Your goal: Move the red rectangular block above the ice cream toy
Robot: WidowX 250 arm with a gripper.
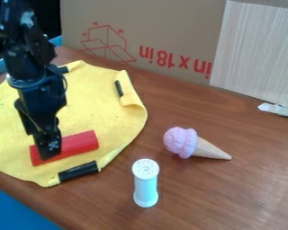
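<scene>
Red block (80, 143) on yellow cloth (104, 110); claw (49, 155) pointing down over it, wide or narrow, can't tell.

- The red rectangular block (80, 142) is long and plain-sided, lying flat on the yellow cloth (104, 112), near the cloth's lower edge. It runs at a slant, its left end lower in the view than its right; the pincer (49, 157) hides part of its left half.
- The ice cream toy (185, 143) has a lumpy pink scoop and a pale tan cone. It lies on its side on the brown tabletop (212, 197), right of the cloth, scoop to the left, tip pointing right and slightly down in the view.
</scene>
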